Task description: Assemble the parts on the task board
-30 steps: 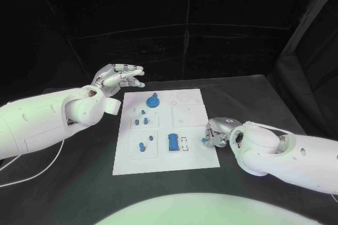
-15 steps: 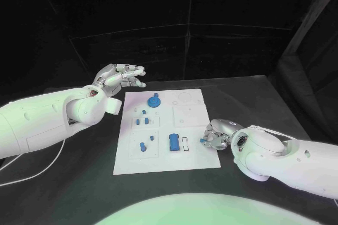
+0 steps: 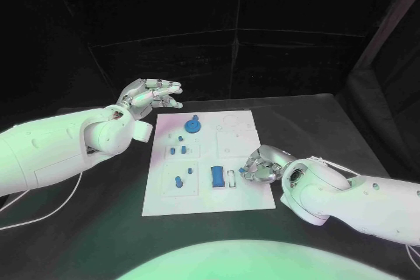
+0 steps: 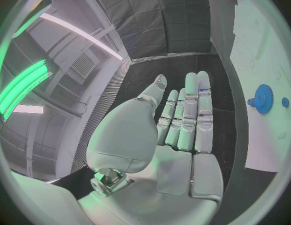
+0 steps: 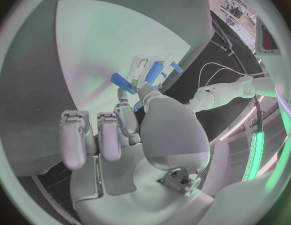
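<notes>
Blue parts (image 3: 216, 175) sit on the white task board (image 3: 236, 198), on a black table (image 3: 306, 119).

Two bulky arms in glossy white shells enter from the frame's left and right edges. The left hand (image 3: 149, 94) and right hand (image 3: 259, 164) are silver and white with segmented fingers. A thin white cable (image 3: 39, 214) trails at lower left beneath the left arm.

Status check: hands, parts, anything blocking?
Left hand open, hovering off the task board's far corner. Right hand pinching a small blue part over the board's right edge. No obstruction seen.
</notes>
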Controlling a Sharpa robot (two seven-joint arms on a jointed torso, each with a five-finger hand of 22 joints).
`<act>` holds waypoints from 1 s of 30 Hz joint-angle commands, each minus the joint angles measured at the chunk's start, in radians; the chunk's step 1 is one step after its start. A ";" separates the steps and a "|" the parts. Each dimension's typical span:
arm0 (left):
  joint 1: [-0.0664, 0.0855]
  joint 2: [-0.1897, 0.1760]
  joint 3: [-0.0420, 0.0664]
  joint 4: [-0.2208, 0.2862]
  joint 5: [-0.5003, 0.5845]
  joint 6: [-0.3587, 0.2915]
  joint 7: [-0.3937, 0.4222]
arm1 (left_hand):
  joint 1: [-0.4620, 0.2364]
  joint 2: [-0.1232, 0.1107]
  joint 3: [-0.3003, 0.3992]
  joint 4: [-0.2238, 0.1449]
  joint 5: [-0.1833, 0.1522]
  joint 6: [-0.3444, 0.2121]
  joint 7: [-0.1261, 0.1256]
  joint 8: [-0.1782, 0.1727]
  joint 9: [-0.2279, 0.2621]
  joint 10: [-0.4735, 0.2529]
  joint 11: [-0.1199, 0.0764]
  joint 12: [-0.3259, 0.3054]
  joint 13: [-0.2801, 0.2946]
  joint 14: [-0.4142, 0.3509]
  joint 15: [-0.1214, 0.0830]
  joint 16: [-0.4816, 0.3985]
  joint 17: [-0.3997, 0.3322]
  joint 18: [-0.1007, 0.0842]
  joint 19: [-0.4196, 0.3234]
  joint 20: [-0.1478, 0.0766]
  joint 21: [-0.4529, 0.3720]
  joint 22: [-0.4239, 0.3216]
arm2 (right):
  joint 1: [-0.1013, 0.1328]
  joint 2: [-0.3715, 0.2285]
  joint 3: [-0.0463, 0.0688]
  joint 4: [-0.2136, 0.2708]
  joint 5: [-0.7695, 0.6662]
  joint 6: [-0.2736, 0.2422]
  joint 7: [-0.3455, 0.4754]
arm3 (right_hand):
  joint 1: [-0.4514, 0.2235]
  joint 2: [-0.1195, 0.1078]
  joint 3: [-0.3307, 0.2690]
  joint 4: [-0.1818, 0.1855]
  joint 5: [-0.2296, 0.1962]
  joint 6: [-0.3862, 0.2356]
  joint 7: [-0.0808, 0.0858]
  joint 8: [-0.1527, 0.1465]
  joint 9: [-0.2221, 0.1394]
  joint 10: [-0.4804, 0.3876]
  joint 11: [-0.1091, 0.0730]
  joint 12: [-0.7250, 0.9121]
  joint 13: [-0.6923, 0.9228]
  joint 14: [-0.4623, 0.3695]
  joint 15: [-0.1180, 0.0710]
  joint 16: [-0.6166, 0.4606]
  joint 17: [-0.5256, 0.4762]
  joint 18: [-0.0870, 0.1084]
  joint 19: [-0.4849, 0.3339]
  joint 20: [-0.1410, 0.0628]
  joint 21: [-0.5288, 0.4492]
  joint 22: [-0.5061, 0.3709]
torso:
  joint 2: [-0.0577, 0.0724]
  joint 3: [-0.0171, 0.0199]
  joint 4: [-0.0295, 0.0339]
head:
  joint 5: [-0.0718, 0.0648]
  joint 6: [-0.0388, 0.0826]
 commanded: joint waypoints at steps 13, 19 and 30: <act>0.002 0.002 0.001 0.003 0.003 0.011 0.005 | -0.004 0.010 -0.006 0.001 0.002 -0.003 -0.003 0.006 0.001 -0.007 -0.002 0.003 0.000 -0.005 0.004 0.000 0.001 0.003 0.007 0.003 -0.005 -0.001 | 0.001 0.072 0.000 -0.052 0.109 0.001 -0.001 | -0.058 -0.004 -0.010 0.042 0.023 0.039 -0.019 0.014 0.018 0.012 -0.009 0.007 0.005 0.081 -0.011 0.004 0.186 -0.015 0.105 -0.011 0.003 0.263 | 0.000 0.0005 -0.0018 | 0.006 -0.005; 0.002 0.003 0.001 0.002 0.003 0.013 0.003 | -0.004 0.010 -0.006 0.001 0.002 -0.003 -0.003 0.006 0.001 -0.007 -0.002 0.003 0.000 -0.005 0.004 0.000 0.001 0.003 0.007 0.003 -0.005 -0.001 | 0.001 0.095 0.000 -0.069 0.111 0.014 -0.026 | -0.066 0.004 -0.014 0.054 -0.006 0.053 -0.029 0.028 0.032 0.015 -0.018 0.004 0.004 0.080 -0.018 0.001 0.182 -0.015 0.105 -0.018 0.003 0.263 | 0.000 0.0010 -0.0023 | 0.008 -0.007; 0.002 0.004 0.001 0.001 0.000 0.019 -0.001 | -0.003 0.012 -0.009 0.002 0.002 -0.003 -0.004 0.008 0.001 -0.008 -0.002 0.008 0.000 -0.006 0.004 0.000 0.001 0.003 0.007 0.003 -0.007 -0.003 | 0.001 0.117 0.000 -0.089 0.112 0.043 -0.051 | -0.070 0.005 -0.020 0.061 -0.016 0.070 -0.041 0.050 0.054 0.019 -0.028 -0.003 0.001 0.079 -0.027 -0.002 0.179 -0.015 0.105 -0.027 0.003 0.263 | 0.000 0.0010 -0.0008 | 0.012 -0.013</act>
